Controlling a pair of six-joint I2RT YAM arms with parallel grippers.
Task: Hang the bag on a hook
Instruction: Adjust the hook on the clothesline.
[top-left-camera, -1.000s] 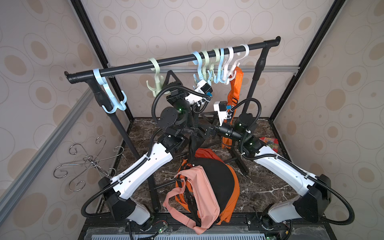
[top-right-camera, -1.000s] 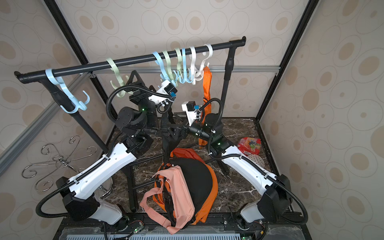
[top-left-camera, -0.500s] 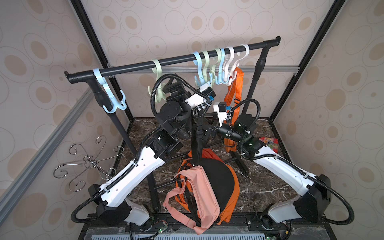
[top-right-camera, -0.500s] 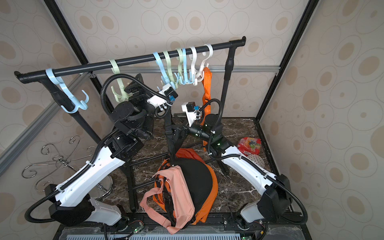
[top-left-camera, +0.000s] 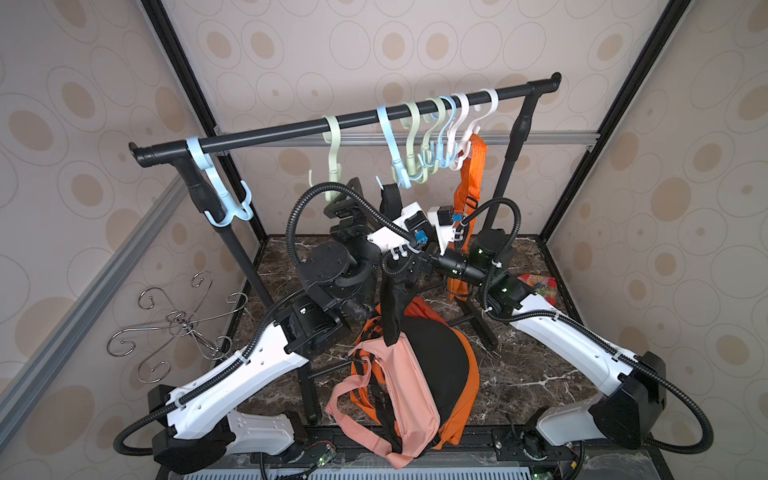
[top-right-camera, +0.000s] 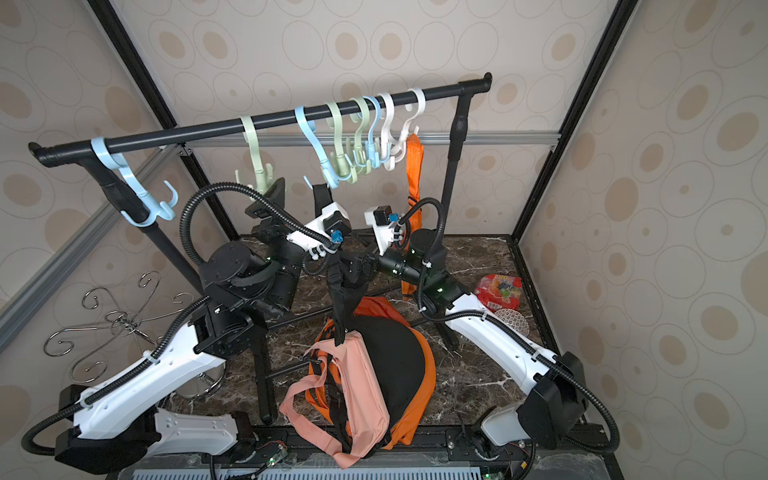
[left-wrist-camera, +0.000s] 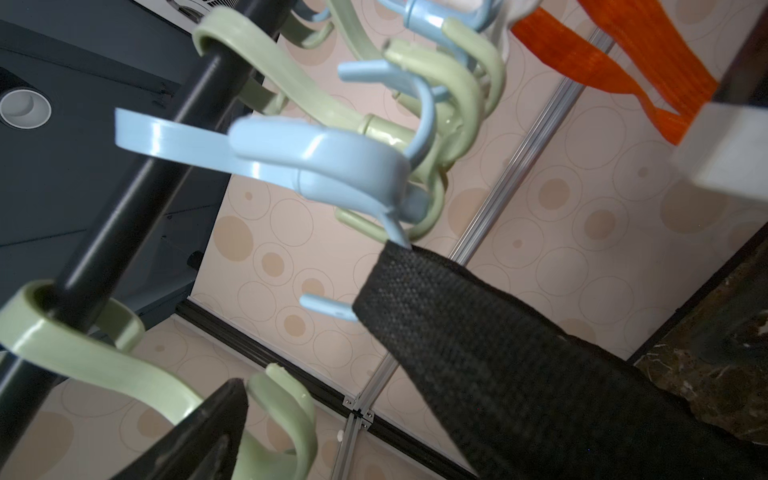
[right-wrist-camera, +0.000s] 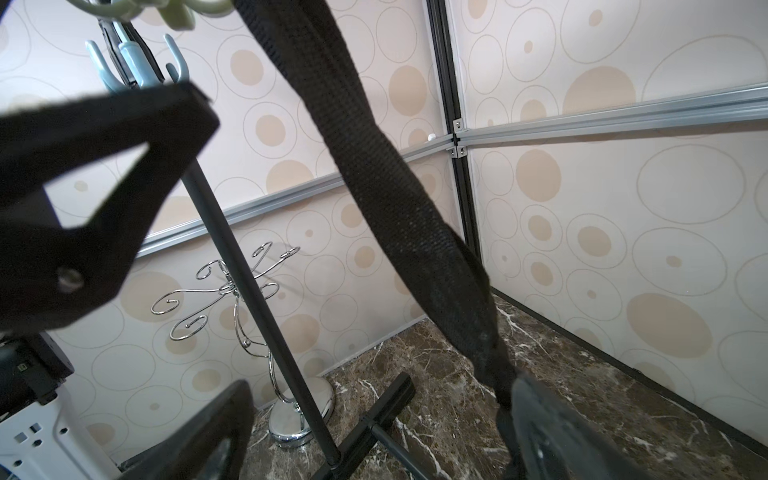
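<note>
**Strap at the hook's tip, nothing gripping it**

The peach sling bag (top-left-camera: 411, 399) lay at 6 o'clock on the marble table (top-left-camera: 540, 374), resting on a black-and-orange backpack (top-left-camera: 440, 365). Its long axis ran roughly from 12 to 6, with the strap end pointing to 12. Above it the black webbing strap (top-left-camera: 390, 299) of a separate black bag rose almost straight up to the light-blue hook (top-left-camera: 397, 172) on the black rail (top-left-camera: 270, 135) at 12 o'clock.

In the left wrist view the strap's top fold touched one prong tip of that hook and hid the root of a second prong. Whether it sat down in the crook could not be told.

The left gripper (top-left-camera: 369, 198) stood by the strap's top with its jaws spread, pinching nothing. The right gripper (right-wrist-camera: 380, 381), lower down, was also wide open, and the strap brushed only one of its fingers.

The likely failure was the strap sliding off the prong. Little tension appeared to seat the fold. A finger dragging on the webbing as it pulled away could lift the fold clear. The hook hung loose on the rail, so it could also swing and shed the strap or tangle with the green hooks (left-wrist-camera: 457, 95) crowded beside it.
</note>
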